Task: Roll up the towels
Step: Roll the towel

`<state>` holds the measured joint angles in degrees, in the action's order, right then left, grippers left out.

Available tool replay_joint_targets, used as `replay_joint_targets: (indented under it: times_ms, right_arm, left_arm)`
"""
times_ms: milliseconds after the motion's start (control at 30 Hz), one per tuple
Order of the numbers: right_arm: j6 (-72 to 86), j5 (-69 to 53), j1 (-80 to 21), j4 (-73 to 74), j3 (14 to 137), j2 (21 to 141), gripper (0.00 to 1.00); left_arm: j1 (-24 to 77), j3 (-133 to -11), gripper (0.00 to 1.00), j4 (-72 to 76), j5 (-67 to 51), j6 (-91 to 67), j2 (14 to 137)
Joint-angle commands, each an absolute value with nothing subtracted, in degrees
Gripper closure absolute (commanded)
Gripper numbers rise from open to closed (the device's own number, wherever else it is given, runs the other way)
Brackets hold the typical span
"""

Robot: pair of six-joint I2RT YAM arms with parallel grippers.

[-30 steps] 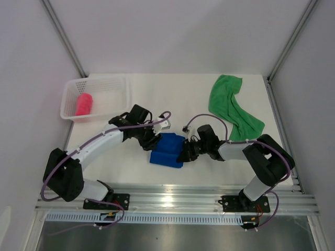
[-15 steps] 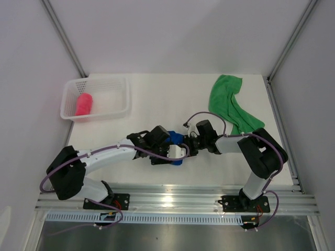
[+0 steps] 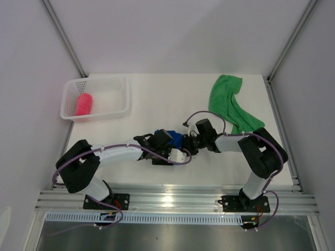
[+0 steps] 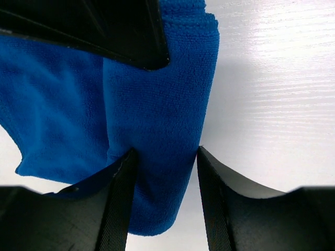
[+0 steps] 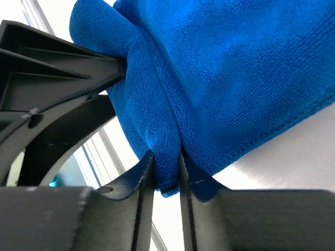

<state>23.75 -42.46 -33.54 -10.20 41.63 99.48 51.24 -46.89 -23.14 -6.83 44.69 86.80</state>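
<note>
The blue towel (image 3: 176,139) is folded, with a broad part still lying flat, at the table's middle, between both grippers. My left gripper (image 3: 172,148) reaches in from the left; in the left wrist view its jaws (image 4: 165,157) stand round the folded end of the blue towel (image 4: 157,94), and both fingers touch the cloth. My right gripper (image 3: 189,143) comes in from the right and pinches a narrow fold of the blue towel (image 5: 235,68) between its fingers (image 5: 166,159). The green towel (image 3: 230,104) lies spread out at the back right. The pink-red towel (image 3: 84,104) sits rolled in the basket.
A white mesh basket (image 3: 112,83) stands at the back left of the table. Grey walls and metal posts close in the table's left, right and back. An aluminium rail with both arm bases runs along the near edge.
My left arm has come down, slightly right and toward the near edge, onto the blue towel. The towel is still folded, now partly hidden by my left gripper. My right gripper has hardly moved, still holding its fold.
</note>
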Motion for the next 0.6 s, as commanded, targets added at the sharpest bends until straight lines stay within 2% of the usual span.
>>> replay_joint_targets:
  times_ms: [0, 67, 167, 333, 433, 567]
  right_arm:
    - [20.74, -37.37, -33.22, -4.05, 43.15, 97.04, 0.72]
    - [19.70, -35.87, -32.96, -0.98, 43.59, 93.63, 0.68]
    - [19.07, -32.44, -31.65, 3.85, 44.12, 90.10, 0.54]
    - [17.23, -29.19, -29.18, 9.56, 43.24, 83.68, 0.52]
    - [16.35, -28.13, -27.60, 11.16, 42.37, 80.09, 0.52]
    - [16.26, -24.97, -25.75, 11.25, 39.65, 74.72, 0.52]
  left_arm:
    - [50.71, -45.26, 0.48, -26.63, -8.43, 44.21, 89.65]
    - [50.45, -44.65, 0.49, -27.07, -10.02, 43.51, 89.91]
    - [50.19, -43.86, 0.48, -26.63, -10.37, 43.16, 90.44]
    - [49.92, -41.92, 0.48, -25.31, -10.28, 41.84, 91.49]
    - [49.92, -41.84, 0.53, -25.22, -10.63, 40.79, 92.46]
    - [49.92, -42.27, 0.83, -25.22, -10.20, 39.55, 92.72]
